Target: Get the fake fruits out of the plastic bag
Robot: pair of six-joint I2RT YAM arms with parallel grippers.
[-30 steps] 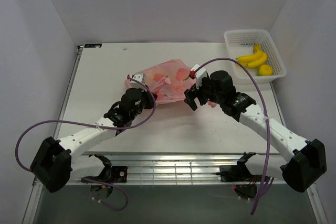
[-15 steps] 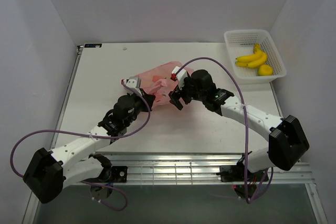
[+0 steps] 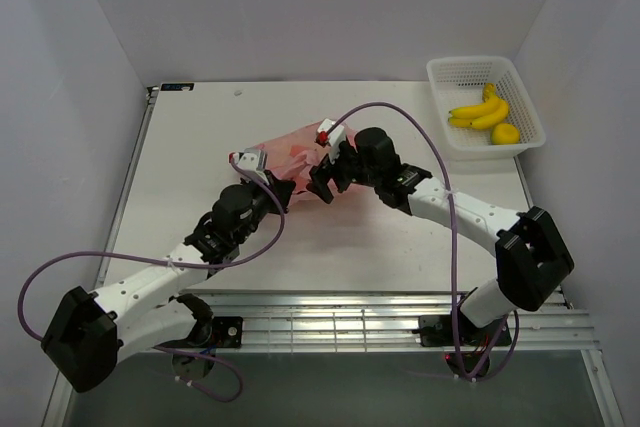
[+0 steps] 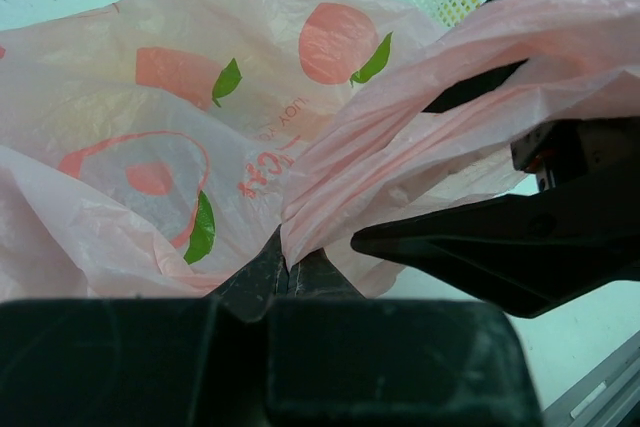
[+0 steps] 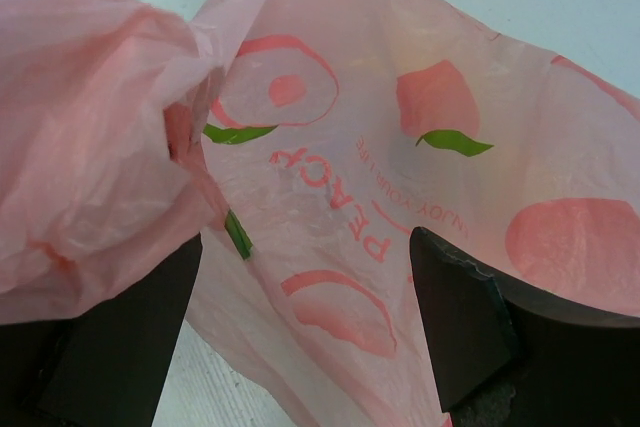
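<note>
The pink plastic bag (image 3: 290, 152) lies crumpled at mid-table, printed with peaches. My left gripper (image 3: 281, 190) is at its near edge, shut on a twisted tie handle of the plastic bag (image 4: 200, 127); the jaws (image 4: 288, 269) pinch the film tight. My right gripper (image 3: 322, 184) is open at the bag's right side. In the right wrist view its two dark fingers (image 5: 460, 327) straddle a fold of the plastic bag (image 5: 400, 147) without closing on it. One right finger (image 4: 500, 247) shows as a black wedge in the left wrist view. The fake fruits inside the bag are hidden by the film.
A white lattice basket (image 3: 470, 60) stands at the back right, holding a banana bunch (image 3: 478, 112) and a round yellow fruit (image 3: 505, 133). White walls close in the table on three sides. A metal rail runs along the near edge between the arm bases.
My right arm has swung left and now has its open jaws against the bag. My left gripper still holds the handle and has barely moved, and the bag lies about where it was.
</note>
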